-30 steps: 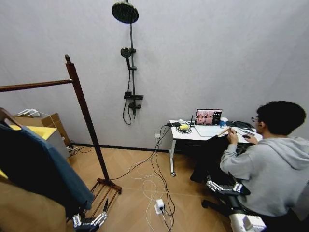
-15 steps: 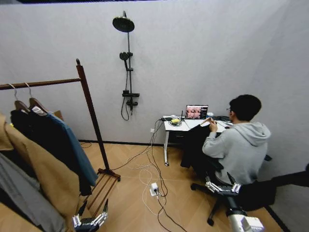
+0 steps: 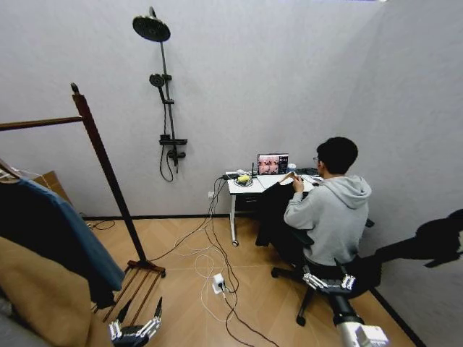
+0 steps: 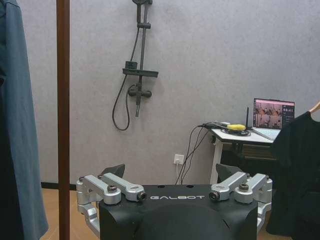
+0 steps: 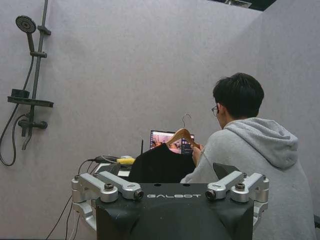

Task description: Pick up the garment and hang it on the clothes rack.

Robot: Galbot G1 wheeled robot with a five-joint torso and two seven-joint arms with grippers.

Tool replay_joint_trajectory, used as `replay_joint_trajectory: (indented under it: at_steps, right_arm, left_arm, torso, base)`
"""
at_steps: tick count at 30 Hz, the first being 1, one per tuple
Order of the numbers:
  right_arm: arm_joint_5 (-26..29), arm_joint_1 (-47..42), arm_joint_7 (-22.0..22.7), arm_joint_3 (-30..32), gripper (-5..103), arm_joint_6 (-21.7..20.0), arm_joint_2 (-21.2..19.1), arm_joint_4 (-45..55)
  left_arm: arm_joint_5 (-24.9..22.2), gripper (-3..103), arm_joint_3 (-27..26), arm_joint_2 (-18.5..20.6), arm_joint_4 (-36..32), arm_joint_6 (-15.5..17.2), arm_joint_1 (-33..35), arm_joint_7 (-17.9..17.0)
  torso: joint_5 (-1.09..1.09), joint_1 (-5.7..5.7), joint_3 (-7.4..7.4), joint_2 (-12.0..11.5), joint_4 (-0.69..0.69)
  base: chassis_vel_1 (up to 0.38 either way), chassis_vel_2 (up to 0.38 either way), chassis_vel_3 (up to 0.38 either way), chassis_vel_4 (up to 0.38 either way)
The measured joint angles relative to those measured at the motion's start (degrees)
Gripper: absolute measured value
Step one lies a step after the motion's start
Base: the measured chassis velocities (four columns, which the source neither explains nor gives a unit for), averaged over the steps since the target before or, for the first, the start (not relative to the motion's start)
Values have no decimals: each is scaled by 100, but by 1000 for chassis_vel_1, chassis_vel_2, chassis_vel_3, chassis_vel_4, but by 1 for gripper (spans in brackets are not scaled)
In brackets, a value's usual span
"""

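The dark teal jacket (image 3: 65,238) is seen hanging at the left of the head view, under the rail of the clothes rack (image 3: 101,163). A long tan coat (image 3: 43,303) hangs in front of it, lower in the picture. In the left wrist view, the edge of the jacket (image 4: 22,125) is seen beside the red-brown post of the rack (image 4: 63,115), close to it.

The left tool (image 3: 135,331) is held low at the bottom of the head view, over the wooden floor (image 3: 188,289) and near the slatted base of the rack. Its two fingers are spread apart, and nothing is held between them. In the left wrist view the left tool (image 4: 175,182) is seen open in the same way.

The right tool (image 3: 328,283) is held low on the right side of the head view, in front of an office chair (image 3: 307,278). It is open too, and nothing is gripped by it. The same is seen for the right tool (image 5: 170,182) in the right wrist view.

A black shower pole (image 3: 165,87) is fixed to the grey wall. A small white surface (image 3: 249,184) stands farther back, with a laptop (image 3: 273,164) on it. A person in a grey hoodie (image 3: 329,213) is seated at it, and a dark garment on a wooden hanger (image 5: 182,135) is held up by that person. Cables and a white power strip (image 3: 217,283) lie on the floor.
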Motion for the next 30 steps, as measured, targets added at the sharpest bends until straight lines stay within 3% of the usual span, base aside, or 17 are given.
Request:
replay_joint_trajectory:
  at_steps: [30]
  right_arm:
    - [-17,-23,3,-107,100,69,-7,-37]
  left_arm:
    - [0,100,1,0,0,0,0,0]
  torso:
    - [0,2,1,0,-1]
  base:
    - [56,-61,-59,55]
